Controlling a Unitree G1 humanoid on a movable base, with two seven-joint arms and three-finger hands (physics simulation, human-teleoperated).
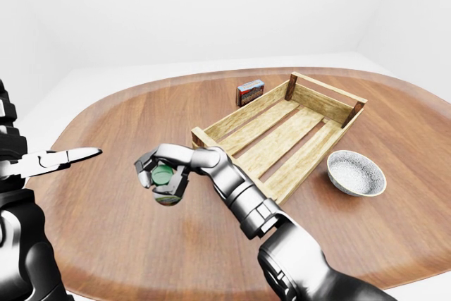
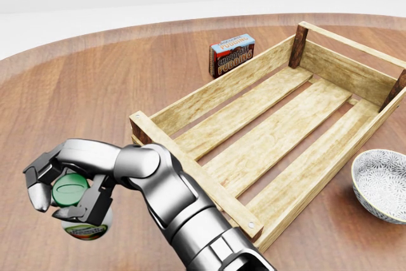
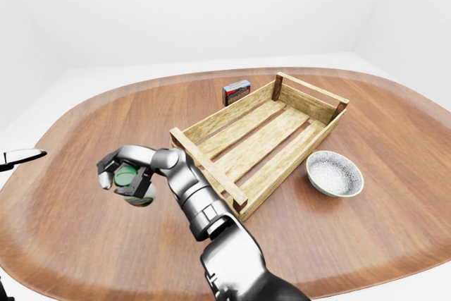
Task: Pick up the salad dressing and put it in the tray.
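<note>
The salad dressing bottle (image 2: pixel 84 225), with a green cap (image 2: pixel 70 189), hangs above the table in the head view's lower left. My right hand (image 2: pixel 63 202) is shut on it, fingers wrapped round the cap and neck. The bottle's lower part shows below the fingers. The wooden slatted tray (image 2: pixel 216 91) lies to the right of the hand, its near short end close beside my forearm, with nothing inside. My left hand (image 1: pixel 69 156) shows at the left edge of the left-eye view, fingers stretched out, open and holding nothing.
A chocolate pudding box (image 2: pixel 231 54) stands just beyond the tray's long left wall. A patterned white bowl (image 2: pixel 380 183) sits to the right of the tray. The round wooden table (image 1: pixel 106 118) spreads wide to the left of the tray.
</note>
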